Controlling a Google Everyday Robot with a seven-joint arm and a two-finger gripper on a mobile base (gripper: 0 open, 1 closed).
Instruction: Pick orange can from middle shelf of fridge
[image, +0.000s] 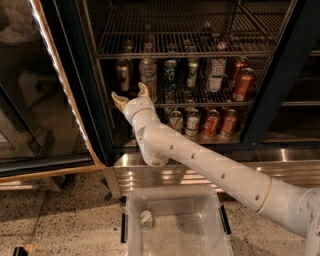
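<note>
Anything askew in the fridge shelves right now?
No, the bright red-orange can at the right end of the middle wire rack stands upright, like the rest. The open two-finger gripper sits below the dull copper-orange can at left.

You see your white arm's two-finger claw (130, 96), fingers spread apart, at the front edge of the dark wire-grid middle shelf (202, 103). It is just below the slim copper-toned orange can (123, 75) and beside the clear plastic bottle (148, 76).
</note>
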